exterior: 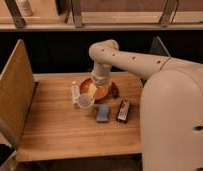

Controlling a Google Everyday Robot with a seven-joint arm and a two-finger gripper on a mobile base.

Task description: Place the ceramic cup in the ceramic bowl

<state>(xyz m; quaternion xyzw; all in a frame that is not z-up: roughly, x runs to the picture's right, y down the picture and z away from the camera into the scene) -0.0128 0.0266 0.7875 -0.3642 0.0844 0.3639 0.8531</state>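
Pale ceramic cup (85, 102) stands just camera-side of the claw (93, 91), which hangs over the ceramic bowl (104, 91); the claw's state cannot be told.

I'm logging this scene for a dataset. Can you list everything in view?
ceramic bowl: one, orange-red, back centre of the table.
ceramic cup: one, pale whitish, standing on the table just in front of the bowl, not in it.
bottle: one, white, slim, left of the bowl.
blue pad: one, blue-grey, front right of the cup.
dark packet: one, dark, right of the pad.
small dark red object: one, right of the bowl.
table: one, light wood.
side panel: one, tan, upright at the table's left edge.
robot arm: one, white, reaching from the right.
end effector: one, over the bowl.
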